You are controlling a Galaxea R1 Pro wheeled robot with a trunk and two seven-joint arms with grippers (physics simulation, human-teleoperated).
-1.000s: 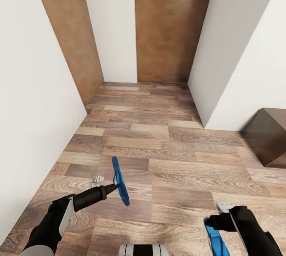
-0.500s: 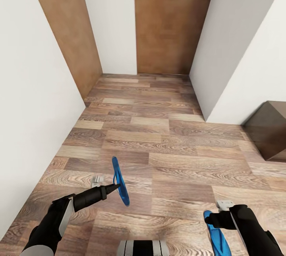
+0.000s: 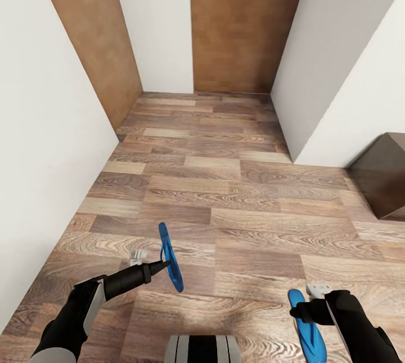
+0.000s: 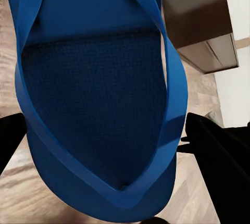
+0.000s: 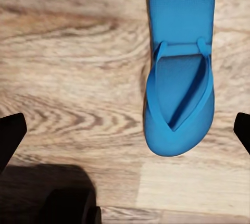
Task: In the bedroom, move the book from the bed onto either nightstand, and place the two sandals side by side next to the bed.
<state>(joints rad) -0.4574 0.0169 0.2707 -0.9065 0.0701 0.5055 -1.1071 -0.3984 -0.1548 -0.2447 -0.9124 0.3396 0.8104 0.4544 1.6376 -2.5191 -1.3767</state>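
Note:
My left gripper (image 3: 161,265) is shut on one blue sandal (image 3: 170,257), which hangs edge-on above the wood floor. Up close, that sandal (image 4: 99,104) lies between the black fingers (image 4: 219,156) of the left gripper (image 4: 112,153). The other blue sandal (image 3: 307,326) lies flat on the floor at the front right, sole down and straps up. My right gripper (image 3: 315,300) hovers just above it. The right wrist view has that sandal (image 5: 179,78) below the right gripper (image 5: 126,133), whose fingertips (image 5: 10,135) stand far apart, open and empty. The book and the bed are out of view.
White walls close in on both sides of a short passage ending at two brown wooden doors (image 3: 242,25). A dark brown wooden cabinet (image 3: 385,183) stands at the right edge; the same cabinet (image 4: 200,21) lies beyond the held sandal. I cannot tell whether it is a nightstand.
The whole view has shifted, so the doors and floor sit higher in the picture. More of the floor sandal now shows under my right gripper. The left gripper still holds its sandal the same way.

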